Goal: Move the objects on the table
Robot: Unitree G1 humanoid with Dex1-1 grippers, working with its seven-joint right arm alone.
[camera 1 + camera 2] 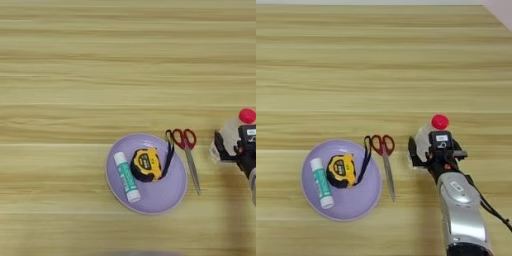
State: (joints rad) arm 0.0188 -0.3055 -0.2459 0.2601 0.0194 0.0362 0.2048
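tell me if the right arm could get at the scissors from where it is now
Probably yes. The scissors lie flat on the table just right of the plate, with bare wood between them and the right gripper. But the gripper is at the bottle, which it may need to let go of first.

Two head-mounted eyes look steeply down on the broad light-brown wooden table [75, 75], its plank grain running across both pictures and filling them. The left eye view reaches further left, so the round lilac plate [172, 197] sits near its centre and the scene is cut off at the right edge. The right eye view reaches further right, placing the same plate [368, 197] at lower left. Both share the plate and the surrounding planks, seen from moderate height.
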